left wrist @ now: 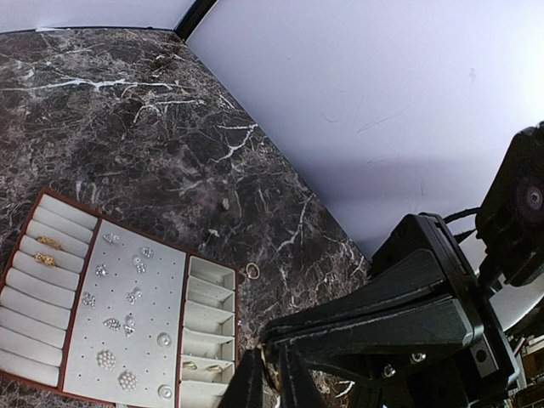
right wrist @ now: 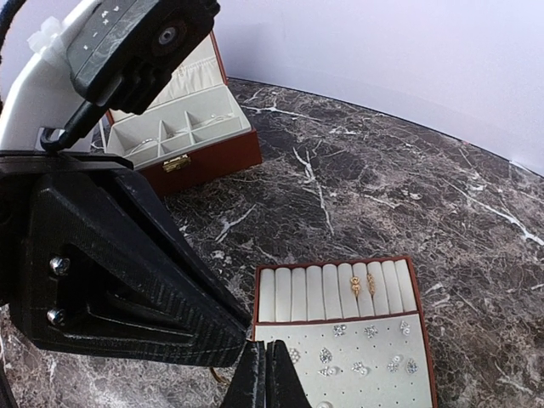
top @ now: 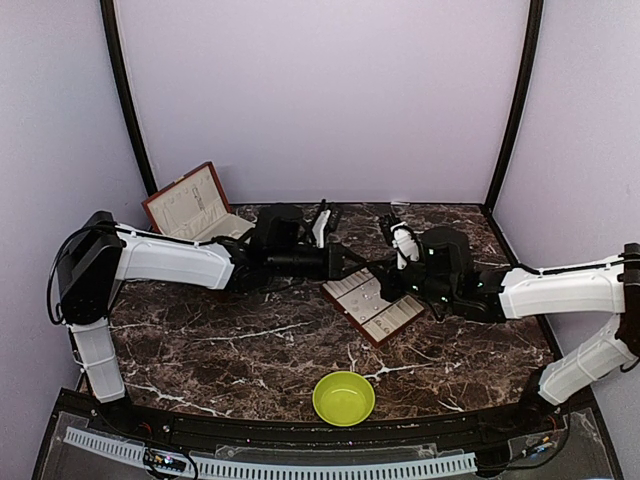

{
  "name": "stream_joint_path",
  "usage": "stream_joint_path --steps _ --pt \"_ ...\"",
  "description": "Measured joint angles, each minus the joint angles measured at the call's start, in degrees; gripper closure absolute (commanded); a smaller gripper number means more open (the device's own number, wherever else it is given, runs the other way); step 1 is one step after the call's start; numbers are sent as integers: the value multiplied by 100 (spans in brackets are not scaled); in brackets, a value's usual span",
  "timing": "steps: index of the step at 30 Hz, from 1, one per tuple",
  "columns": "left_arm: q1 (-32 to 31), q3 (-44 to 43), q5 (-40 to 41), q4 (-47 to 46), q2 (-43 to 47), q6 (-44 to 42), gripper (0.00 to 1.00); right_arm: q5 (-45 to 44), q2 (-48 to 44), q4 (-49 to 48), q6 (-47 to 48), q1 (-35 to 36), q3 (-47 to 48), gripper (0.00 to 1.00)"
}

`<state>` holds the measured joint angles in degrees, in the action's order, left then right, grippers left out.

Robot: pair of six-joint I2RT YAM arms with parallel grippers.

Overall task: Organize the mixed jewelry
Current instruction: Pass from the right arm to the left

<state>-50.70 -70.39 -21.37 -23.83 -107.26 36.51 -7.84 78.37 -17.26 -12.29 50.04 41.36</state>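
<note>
At the middle of the table you seem to be mid-sorting: the mixed jewelry (left wrist: 127, 323) mostly sits on the tray (top: 350, 317). Your left gripper (left wrist: 270, 382) has its jaws nearly closed, and you cannot tell if they hold anything. Your right gripper (right wrist: 263, 378) has its jaws closed on nothing visible. Next probably calls for a fine pinch on the loose ring (left wrist: 252, 270) just beside the tray, which only the left wrist view shows. Only the top view shows the bowl (top: 344, 397).

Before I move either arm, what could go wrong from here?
1. The left arm and right arm meet head-on at the tray; either one moving could strike the other.
2. A small ring lies loose on the table beside the tray's edge; a sweep could flick it away.
3. The right jaws, shut, are well above the tray; coming down on it might shake the studs loose.
</note>
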Motion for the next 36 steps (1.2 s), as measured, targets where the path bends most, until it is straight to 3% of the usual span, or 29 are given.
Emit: stream_joint_path --steps 5,15,20,31,36 --pt "-4 0 -2 28 0 17 87 -68 50 13 -2 11 35 100" --pt "-2 0 31 42 -11 92 100 -120 57 28 -2 22 42 100" --pt "-2 2 35 37 -11 122 100 -125 59 28 -4 22 42 100" --pt "-7 2 87 74 44 -94 100 -66 -199 24 2 -15 -52 53" --pt "0 94 105 72 120 -168 100 356 -570 -96 -42 -70 -201 43"
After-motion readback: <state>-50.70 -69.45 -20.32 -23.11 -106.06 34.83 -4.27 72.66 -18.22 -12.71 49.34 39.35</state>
